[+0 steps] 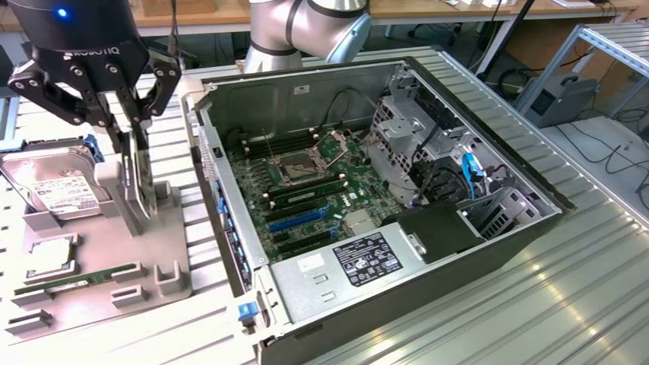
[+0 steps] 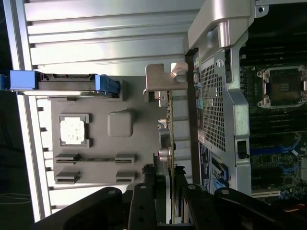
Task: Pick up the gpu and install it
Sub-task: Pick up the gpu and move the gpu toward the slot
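**Now the gpu stands on edge, directly under the hand**

The gpu (image 1: 142,186) stands upright on its long edge in the grey holder (image 1: 167,258), at the exterior view's left of the open computer case (image 1: 487,251). In the wrist view you see it edge-on, with its pale metal bracket (image 2: 160,81) at the end far from the fingers. Its long axis runs level and about parallel to the near side wall of the case.

The hand (image 1: 129,141) is straight above the card and points down. Its two fingers are closed on the upper edge, one on each face. No gap shows between pad and board, so I judge this to be a grip on the gpu. The lower edge reaches down to the holder, but you cannot tell whether it rests in its slot or is a little raised.

The relation that matters is this one: the expansion slots (image 1: 294,217) lie to the exterior view's right of the card, inside the case, beyond that side wall. Holder and case both rest on the ribbed counter (image 1: 568,304).

The holder hides the connector edge of the card. Which slot on the board would fit it is hard to make out.
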Robot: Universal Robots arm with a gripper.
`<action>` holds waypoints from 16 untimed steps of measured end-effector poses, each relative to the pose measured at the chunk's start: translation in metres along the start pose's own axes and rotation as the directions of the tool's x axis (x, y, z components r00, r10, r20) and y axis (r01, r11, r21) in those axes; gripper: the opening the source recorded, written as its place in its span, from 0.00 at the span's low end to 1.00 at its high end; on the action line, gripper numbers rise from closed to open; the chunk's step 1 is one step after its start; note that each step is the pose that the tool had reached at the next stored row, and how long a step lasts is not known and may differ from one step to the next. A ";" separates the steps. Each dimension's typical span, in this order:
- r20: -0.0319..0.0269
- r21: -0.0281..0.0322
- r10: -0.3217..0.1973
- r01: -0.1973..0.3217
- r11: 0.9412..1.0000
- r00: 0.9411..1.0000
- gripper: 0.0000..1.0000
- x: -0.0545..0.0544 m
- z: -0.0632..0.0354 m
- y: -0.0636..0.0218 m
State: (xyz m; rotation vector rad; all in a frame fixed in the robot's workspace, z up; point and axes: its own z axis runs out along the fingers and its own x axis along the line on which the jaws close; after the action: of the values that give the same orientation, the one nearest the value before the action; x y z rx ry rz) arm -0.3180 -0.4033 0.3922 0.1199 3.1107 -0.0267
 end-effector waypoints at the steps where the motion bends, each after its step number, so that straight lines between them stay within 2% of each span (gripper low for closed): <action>1: 0.000 0.000 0.000 0.000 1.000 1.000 0.27 0.000 -0.0007 0.0000; 16: 0.000 0.000 0.000 0.000 1.000 1.000 0.27 0.000 -0.0110 -0.0002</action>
State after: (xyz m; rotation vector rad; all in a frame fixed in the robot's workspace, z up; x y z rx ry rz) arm -0.3180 -0.4033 0.4032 0.1199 3.1107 -0.0267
